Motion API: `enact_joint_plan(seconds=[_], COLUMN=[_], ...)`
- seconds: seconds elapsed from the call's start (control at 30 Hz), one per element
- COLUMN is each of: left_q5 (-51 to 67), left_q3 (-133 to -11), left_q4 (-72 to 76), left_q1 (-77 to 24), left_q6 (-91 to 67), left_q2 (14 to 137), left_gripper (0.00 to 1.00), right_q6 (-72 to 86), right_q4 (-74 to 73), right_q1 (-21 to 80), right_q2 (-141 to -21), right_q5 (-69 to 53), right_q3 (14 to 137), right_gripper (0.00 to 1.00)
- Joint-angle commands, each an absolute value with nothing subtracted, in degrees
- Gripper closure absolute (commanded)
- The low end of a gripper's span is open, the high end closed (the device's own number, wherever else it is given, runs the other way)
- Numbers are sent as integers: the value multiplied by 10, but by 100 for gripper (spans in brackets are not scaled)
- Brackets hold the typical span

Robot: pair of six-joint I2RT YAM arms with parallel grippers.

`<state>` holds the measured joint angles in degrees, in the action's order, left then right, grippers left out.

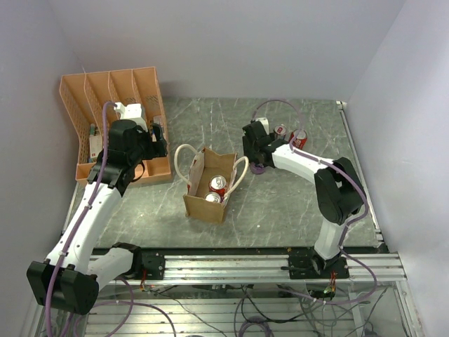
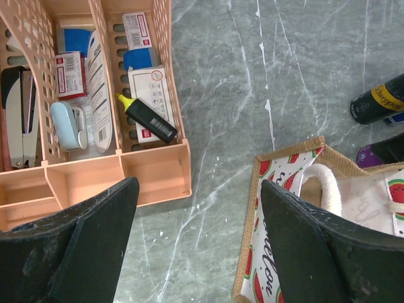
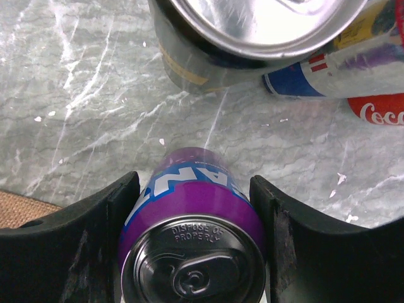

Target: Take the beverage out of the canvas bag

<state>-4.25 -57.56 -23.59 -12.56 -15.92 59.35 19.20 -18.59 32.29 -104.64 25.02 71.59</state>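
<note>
right gripper on purple can beside the bag; two cans in the bag

the canvas bag [image 1: 203,207] stands upright with its mouth open near the middle of the grey marbled counter [image 1: 295,210], between the two arms. it is tan-brown outside, with cream rope handles [image 2: 325,189] looping out to either side. the left wrist view shows a white panel at its rim, printed with watermelon slices and script lettering. two red cans [image 1: 218,184] with silver tops stand side by side inside it, touching.

the right gripper [image 3: 192,183] is just right of the bag. its fingers sit against both sides of an upright purple can [image 3: 189,214], with no gap visible. whether the can's base rests on the counter cannot be told. the left gripper [image 2: 199,184] is spread wide with nothing in it, above bare counter between the bag and the orange file rack [image 1: 105,98].

obscured: the left wrist view cuts the bag at the frame edge and behind one finger, and the lettering is only partly legible. from overhead the right gripper covers most of the purple can.

surroundings: beyond the purple can are a dark can with a yellow band [image 3: 189,63], cut off at the top, a blue-and-white can standing upright, and a red coca-cola can [image 3: 379,108] at the frame edge. the rack holds a stapler [image 2: 19,120], a yellow-capped highlighter [image 2: 148,118] and small packets.
</note>
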Motion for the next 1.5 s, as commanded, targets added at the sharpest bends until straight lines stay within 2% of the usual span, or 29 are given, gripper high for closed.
enact_joint_plan(seconds=[0.0, 0.37, 0.47, 0.6, 0.7, 0.87, 1.07, 1.33, 1.47], left_q5=[-39, -38, -37, -34, -31, -30, -28, -21, -19], left_q3=[-579, -579, -578, -579, -579, -579, -578, -578, -578], left_q4=[-223, -223, -222, -221, -221, -220, -220, -220, -217], left_q1=[-121, -122, -121, -121, -121, -121, -121, -121, -121], left_q6=[-162, -162, -162, -162, -163, -163, -164, -166, -168], left_q2=[596, 592, 593, 593, 593, 591, 591, 586, 583], left_gripper=[11, 11, 11, 11, 11, 11, 11, 11, 11], right_q6=[207, 218, 222, 219, 215, 208, 201, 199, 201], right_q4=[-167, -149, -141, -145, -151, -168, -183, -163, -185], right_q1=[321, 312, 311, 310, 310, 310, 310, 310, 310], right_q2=[-1052, -1066, -1063, -1063, -1060, -1040, -972, -849, -803], right_q5=[269, 253, 242, 237, 240, 239, 242, 275, 287], right_q3=[743, 735, 727, 722, 721, 727, 704, 540, 525], right_gripper=[100, 95, 83, 58, 34, 17, 11, 3, 3])
